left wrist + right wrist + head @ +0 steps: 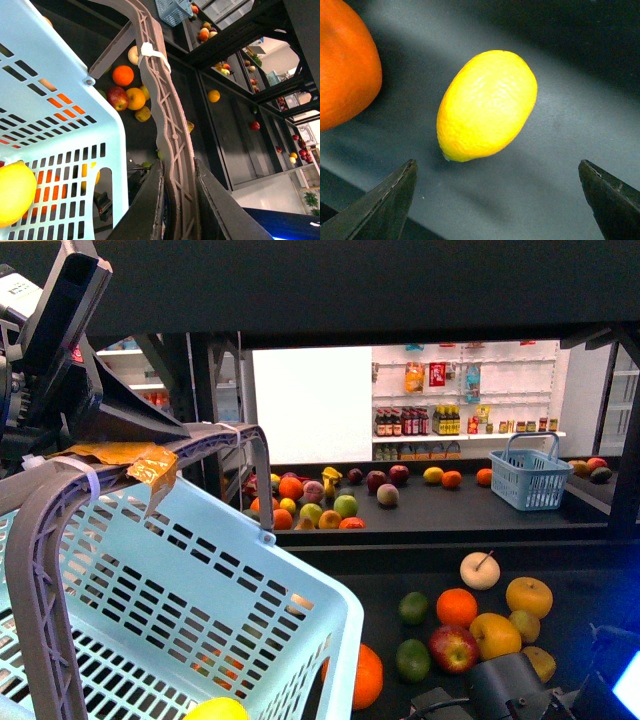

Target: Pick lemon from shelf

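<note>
Between the right gripper [497, 195] fingers [382, 202], spread wide, bare dark counter [560, 150] is lying open up to the lemon [487, 106]. An orange [345, 65] is crowding in just beyond one fingertip, near the lemon but apart from it. Past the other fingertip nothing is blocking.

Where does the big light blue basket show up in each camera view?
Front view: the basket fills the lower left, tilted.
Left wrist view: the basket fills the left side.
Right wrist view: not in it.
Shared landmark: its grey handle with the white zip tie.
</note>
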Robot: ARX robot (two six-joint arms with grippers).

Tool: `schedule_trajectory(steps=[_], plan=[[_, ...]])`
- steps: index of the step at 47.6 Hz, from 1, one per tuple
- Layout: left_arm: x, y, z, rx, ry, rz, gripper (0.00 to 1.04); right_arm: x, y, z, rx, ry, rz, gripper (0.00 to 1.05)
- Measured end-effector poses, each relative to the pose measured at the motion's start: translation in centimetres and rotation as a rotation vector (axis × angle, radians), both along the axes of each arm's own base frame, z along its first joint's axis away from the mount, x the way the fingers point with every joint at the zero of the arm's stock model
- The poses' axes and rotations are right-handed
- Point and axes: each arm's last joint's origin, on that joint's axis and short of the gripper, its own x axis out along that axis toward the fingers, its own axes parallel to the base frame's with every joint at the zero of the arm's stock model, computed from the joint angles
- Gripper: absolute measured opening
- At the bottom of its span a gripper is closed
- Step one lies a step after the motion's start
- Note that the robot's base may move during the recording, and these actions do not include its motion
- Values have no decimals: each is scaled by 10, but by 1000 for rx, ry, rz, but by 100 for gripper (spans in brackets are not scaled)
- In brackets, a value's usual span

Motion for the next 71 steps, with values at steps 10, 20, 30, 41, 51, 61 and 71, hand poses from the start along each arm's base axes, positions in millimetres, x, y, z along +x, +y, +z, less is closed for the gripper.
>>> schedule_trajectory(steps=[10, 20, 30, 41, 51, 61, 71], plan=[[0, 0, 0, 0, 0, 0, 12, 9, 8, -16, -30, 7, -3, 97], [0, 0, 0, 1, 0, 1, 12, 18, 17, -26, -38, 3, -4, 97], [0, 0, 0, 0, 0, 0, 12, 28, 26, -30, -46, -27, -4, 97], [0, 0, 0, 0, 0, 0, 12, 34, 29, -32, -53, -42, -8, 97], [0, 0, 0, 0, 0, 0, 12, 35, 29, -34, -53, -41, -10, 74], [0, 0, 0, 0, 0, 0, 12, 34, 29, -33, -45, -41, -21, 67], [0, 0, 0, 0, 0, 0, 12, 28, 7, -3, -49, -67, -57, 65]])
